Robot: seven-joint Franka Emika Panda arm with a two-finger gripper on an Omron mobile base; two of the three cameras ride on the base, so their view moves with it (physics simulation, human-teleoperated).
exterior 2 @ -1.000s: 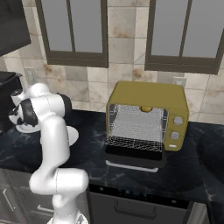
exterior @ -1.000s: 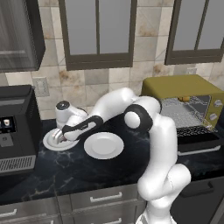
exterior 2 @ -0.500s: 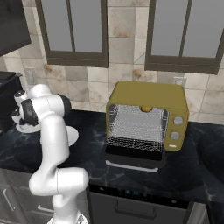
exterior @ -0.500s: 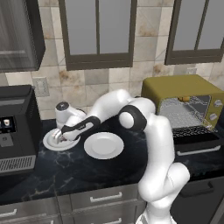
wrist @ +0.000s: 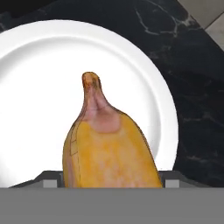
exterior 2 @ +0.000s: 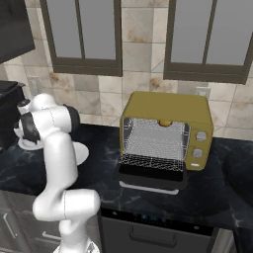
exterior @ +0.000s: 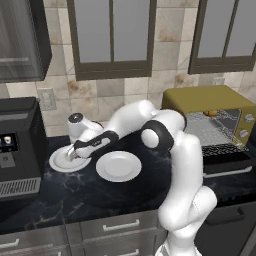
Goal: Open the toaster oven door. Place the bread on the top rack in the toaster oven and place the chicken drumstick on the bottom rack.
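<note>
The toaster oven [exterior 2: 166, 132] stands toward the right end of the bench [exterior: 65, 192], against the tiled wall, with the toaster oven door [exterior 2: 152, 174] dropped flat in front of it. Inside, the bread [exterior 2: 165, 123] sits on the top rack [exterior 2: 157, 134], at the back near the middle; the bottom rack [exterior 2: 151, 160] lies bare below it.

Over toward the left end, beside the coffee machine [exterior: 17, 145], the arm reaches down to a white plate [exterior: 64, 160]. The gripper [exterior: 76, 152] hangs low over that plate (its fingertips are hidden from the base cameras). From the hand camera the chicken drumstick [wrist: 107, 146] sits right between the fingers, its tapered end pointing away over the plate; whether the claw is clamped on it I cannot tell.

A second white plate [exterior: 118, 166] lies just right of the first.
</note>
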